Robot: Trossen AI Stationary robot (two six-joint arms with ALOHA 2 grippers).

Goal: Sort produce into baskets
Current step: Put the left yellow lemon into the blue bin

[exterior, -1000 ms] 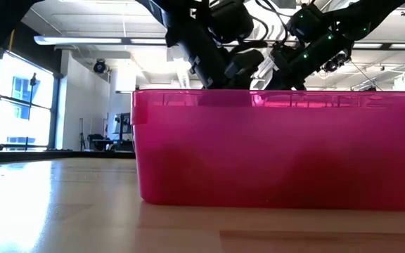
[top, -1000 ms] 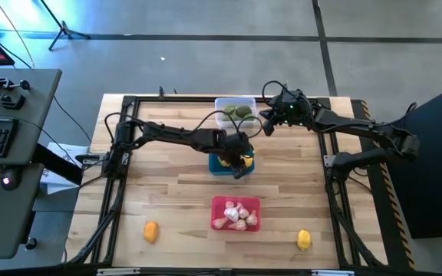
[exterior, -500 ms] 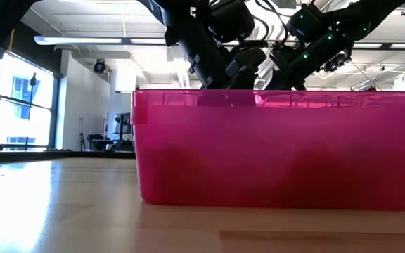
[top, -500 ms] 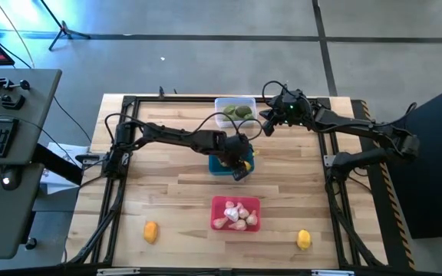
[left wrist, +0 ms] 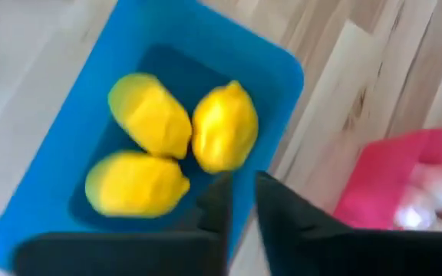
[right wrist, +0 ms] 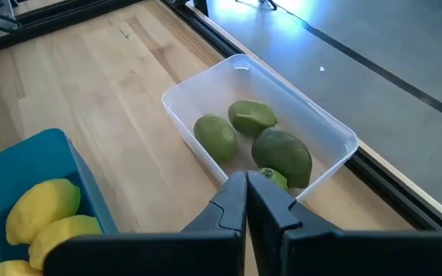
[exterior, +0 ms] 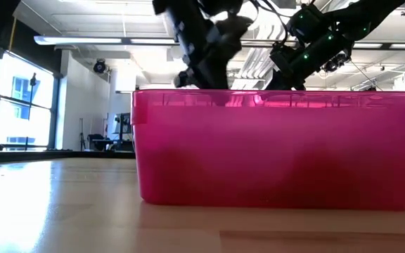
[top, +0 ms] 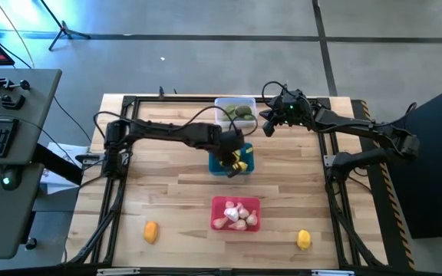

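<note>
The left pincer (top: 235, 167) is held over the blue tub (top: 216, 165) in the middle of the surface (top: 167, 192), with its fingers (left wrist: 282, 218) nearly together and nothing seen between them. Just beyond its tips, three yellow fruits (left wrist: 222, 127) are seen lying in that tub. The red tub (top: 235, 214), filled with whitish bulbs (top: 238, 215), is set nearer the front edge than this pincer. Two more yellow fruits are left loose on the surface, one (top: 151, 231) at the front left and one (top: 304, 240) at the front right, both well apart from it.

The right pincer (top: 267, 127) is closed and empty, held just beside the clear tub (right wrist: 336, 130), in which green lumps (right wrist: 282, 152) are gathered beyond its tips. No brand, label or writing can be read.
</note>
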